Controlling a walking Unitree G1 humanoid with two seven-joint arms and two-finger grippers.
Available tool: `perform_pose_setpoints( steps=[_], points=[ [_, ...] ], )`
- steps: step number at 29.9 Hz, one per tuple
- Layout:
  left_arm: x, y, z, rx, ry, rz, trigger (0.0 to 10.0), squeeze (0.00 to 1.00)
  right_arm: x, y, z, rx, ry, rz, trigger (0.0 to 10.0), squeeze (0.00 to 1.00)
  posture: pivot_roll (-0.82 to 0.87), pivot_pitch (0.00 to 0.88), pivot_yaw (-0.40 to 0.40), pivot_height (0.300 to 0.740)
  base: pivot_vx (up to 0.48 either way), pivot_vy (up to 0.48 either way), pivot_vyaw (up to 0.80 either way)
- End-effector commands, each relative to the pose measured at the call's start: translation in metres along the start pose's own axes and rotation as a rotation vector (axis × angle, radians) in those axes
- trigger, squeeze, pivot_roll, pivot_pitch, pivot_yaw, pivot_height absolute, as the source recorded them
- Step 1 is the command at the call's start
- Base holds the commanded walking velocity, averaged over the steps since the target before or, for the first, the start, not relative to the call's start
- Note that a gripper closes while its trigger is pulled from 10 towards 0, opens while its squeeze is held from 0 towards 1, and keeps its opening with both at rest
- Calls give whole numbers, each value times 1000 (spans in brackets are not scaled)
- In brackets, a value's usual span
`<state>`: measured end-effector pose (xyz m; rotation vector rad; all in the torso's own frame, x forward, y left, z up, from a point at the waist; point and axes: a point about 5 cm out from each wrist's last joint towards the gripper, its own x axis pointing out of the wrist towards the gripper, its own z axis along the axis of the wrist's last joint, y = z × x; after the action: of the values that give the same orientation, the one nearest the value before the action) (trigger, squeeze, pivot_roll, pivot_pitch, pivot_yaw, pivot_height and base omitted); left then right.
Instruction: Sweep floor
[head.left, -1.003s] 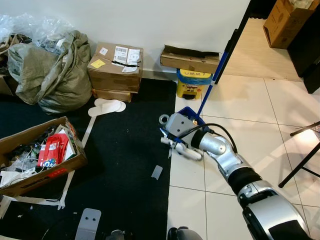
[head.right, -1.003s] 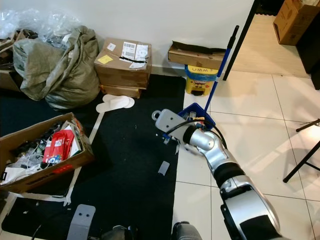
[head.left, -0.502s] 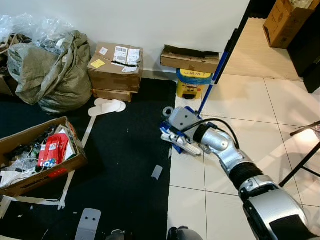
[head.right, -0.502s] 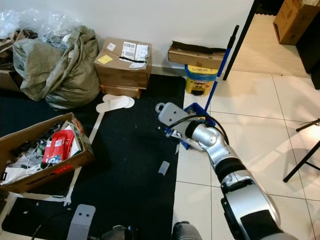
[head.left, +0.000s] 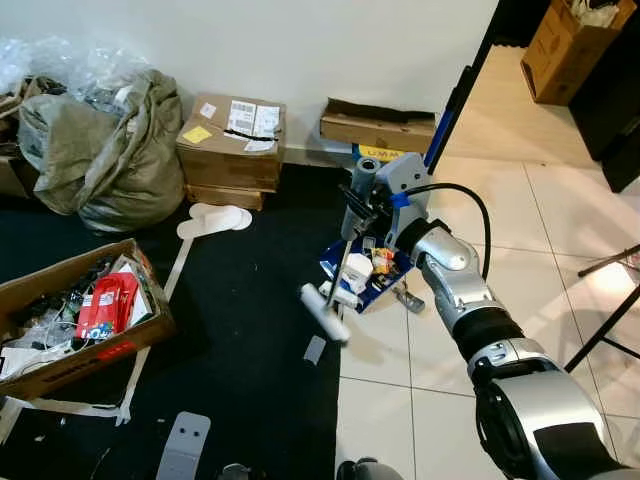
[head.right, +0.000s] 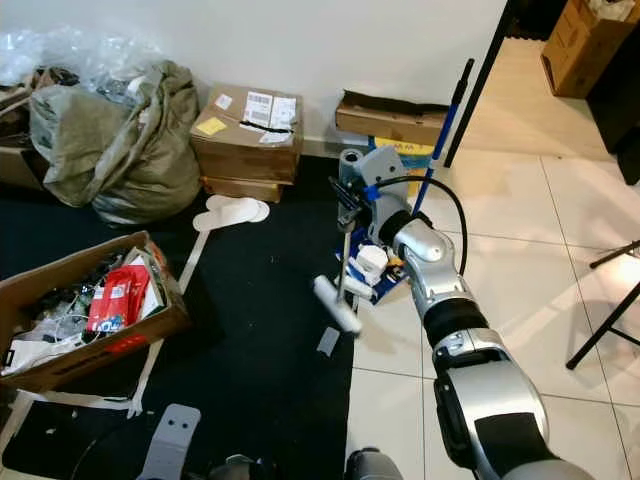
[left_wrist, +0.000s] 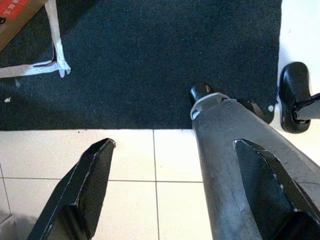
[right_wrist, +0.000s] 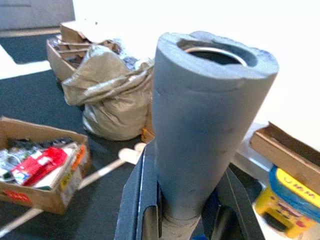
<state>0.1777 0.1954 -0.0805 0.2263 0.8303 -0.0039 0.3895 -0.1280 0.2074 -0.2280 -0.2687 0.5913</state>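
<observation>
Left eye view, from left to right: a bulging grey sack slumps against the wall, an open cardboard box of clutter sits on the black carpet, a pair of white slippers lies before stacked cardboard boxes, and a scrap of litter rests on the carpet near its edge with the white tiles. Just right of it, the right gripper clamps the grey foam grip of a short-handled broom, whose long axis runs steeply down and leftward from the fingers to a pale head hanging just above the scrap. Behind the broom stands a blue dustpan holding collected rubbish, its long blue handle rising towards the doorway. The right arm is plainly the one placed for the stroke; the left gripper hangs idle over the carpet-tile seam beside the robot's leg, its fingers spread wide with nothing between them. Compared with a second ago, the right gripper has risen from low beside the dustpan to well above it, swinging the broom's head leftward over the carpet's edge, and the rubbish in the pan has come into sight.
</observation>
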Motion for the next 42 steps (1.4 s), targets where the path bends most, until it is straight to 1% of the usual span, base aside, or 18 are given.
perform_pose_setpoints(
  steps=[1,5,7,9,10,14,15,17,18,20,21,22,23,24,25,29,32,42],
  points=[
    [-4,-2,-15,-10,64,-2,10000,0,-1,-3,6,17,-30,-8,10000,0,-77,112,-10,740,0,0,0],
    [-3,-2,-13,-13,65,3,10000,0,-4,-4,6,30,-6,-2,10000,0,-82,95,-10,740,0,0,0],
    [-1,-1,-8,-16,63,9,10000,0,-6,1,3,29,32,25,10000,0,-88,73,-1,740,0,0,0],
    [-1,-1,-8,-16,63,9,10000,0,-6,1,3,29,32,25,10000,0,-88,73,-1,740,0,0,0],
    [1,0,-3,-17,55,13,10000,0,-6,7,-4,51,74,36,10000,0,-92,61,5,740,0,0,0],
    [2,1,-2,-17,51,14,10000,0,-6,10,-8,64,92,35,10000,0,-92,61,5,740,0,0,0],
    [2,1,0,-13,49,14,10000,0,-8,16,-15,81,117,37,10000,0,-94,50,11,740,0,0,0],
    [2,1,0,-13,49,14,10000,0,-8,16,-15,81,117,37,10000,0,-94,50,11,740,0,0,0],
    [3,1,1,-8,47,13,10000,0,-10,31,-25,114,125,60,10000,0,-89,41,13,740,0,0,0],
    [3,1,1,-8,47,13,10000,0,-10,31,-25,114,125,60,10000,0,-89,41,13,740,0,0,0],
    [3,2,2,0,46,12,10000,0,-12,45,-31,145,122,90,10000,0,-86,36,14,740,0,0,0],
    [3,2,2,0,46,12,10000,0,-12,45,-31,145,122,90,10000,0,-86,36,14,740,0,0,0],
    [4,2,4,6,45,11,10000,0,-14,57,-35,165,116,115,10000,0,-85,33,15,740,0,0,0],
    [4,2,4,6,45,11,10000,0,-14,57,-35,165,116,115,10000,0,-85,33,15,740,0,0,0],
    [4,2,6,12,42,9,10000,0,-14,65,-35,175,99,139,10000,0,-85,28,18,740,259,0,738],
    [5,0,8,26,40,-1,10000,0,-13,69,-34,202,89,139,10000,0,-82,23,20,740,273,0,600],
    [5,-3,9,48,40,-14,10000,0,-12,69,-32,232,94,122,10000,0,-79,23,24,740,277,0,0],
    [4,-3,6,58,46,-21,10000,0,-10,74,-32,248,119,131,10000,0,-74,23,22,740,300,0,0]
  ],
)
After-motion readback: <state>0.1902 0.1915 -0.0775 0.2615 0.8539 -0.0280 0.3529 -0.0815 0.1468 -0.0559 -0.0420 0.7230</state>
